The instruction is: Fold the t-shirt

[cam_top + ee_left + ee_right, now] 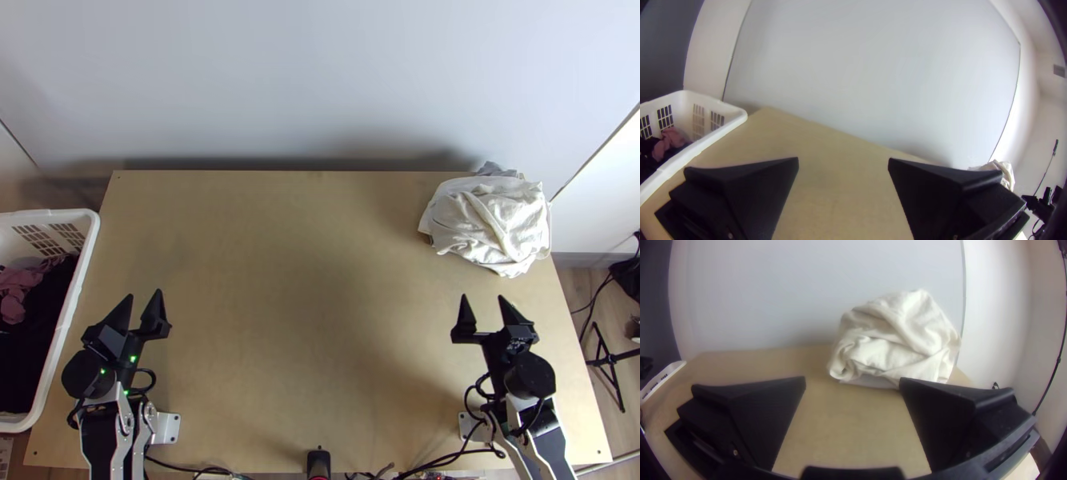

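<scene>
An off-white bundle of cloth [492,220], probably holding the t-shirt to be folded, lies bunched at the far right corner of a light wooden table [304,280]. Its surface is all creases and loose rolls, and a bit of grey fabric [494,169] pokes out at its far side. Whether the bundle is one garment or several is hard to tell from the way it is heaped.

Judging by this, the folding is at its very start: no shirt is spread flat, and there is no neat crease or finished packet. Everything appears left to do: take a shirt from the heap, bring it to the middle of the table, smooth it out, then fold it in stages.

The left gripper [145,294] is over the near left part of the table, its two black fingers set wide apart with nothing between them. The right gripper [482,296] is over the near right part, also spread wide and holding nothing; the bundle lies beyond its fingertips, apart from them.

At the table's left side stands a white plastic laundry basket [48,214] with pink cloth [14,292] and dark cloth [24,352] lying loosely inside.
</scene>
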Tool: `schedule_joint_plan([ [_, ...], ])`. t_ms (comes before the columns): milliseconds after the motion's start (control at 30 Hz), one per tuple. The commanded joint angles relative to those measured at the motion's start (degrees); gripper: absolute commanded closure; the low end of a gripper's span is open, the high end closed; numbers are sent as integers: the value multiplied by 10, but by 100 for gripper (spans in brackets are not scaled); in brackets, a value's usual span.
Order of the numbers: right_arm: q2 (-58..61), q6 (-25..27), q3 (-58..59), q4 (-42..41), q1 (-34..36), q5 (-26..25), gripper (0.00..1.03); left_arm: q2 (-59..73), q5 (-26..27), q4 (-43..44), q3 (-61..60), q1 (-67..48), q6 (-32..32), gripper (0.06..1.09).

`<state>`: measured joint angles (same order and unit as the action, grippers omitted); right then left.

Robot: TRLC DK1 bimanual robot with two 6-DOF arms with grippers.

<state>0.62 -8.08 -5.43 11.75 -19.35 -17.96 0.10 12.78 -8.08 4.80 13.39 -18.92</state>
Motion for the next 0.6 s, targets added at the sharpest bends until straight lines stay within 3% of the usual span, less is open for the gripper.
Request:
schedule_joint_plan([
  [0, -6, -25, 1, 18, -19, 10, 5, -2, -12, -20, -4, -45, 33, 11],
  [567, -6, -26, 1, 19, -8, 9, 5, -2, -14, -21, -4, -45, 30, 11],
])
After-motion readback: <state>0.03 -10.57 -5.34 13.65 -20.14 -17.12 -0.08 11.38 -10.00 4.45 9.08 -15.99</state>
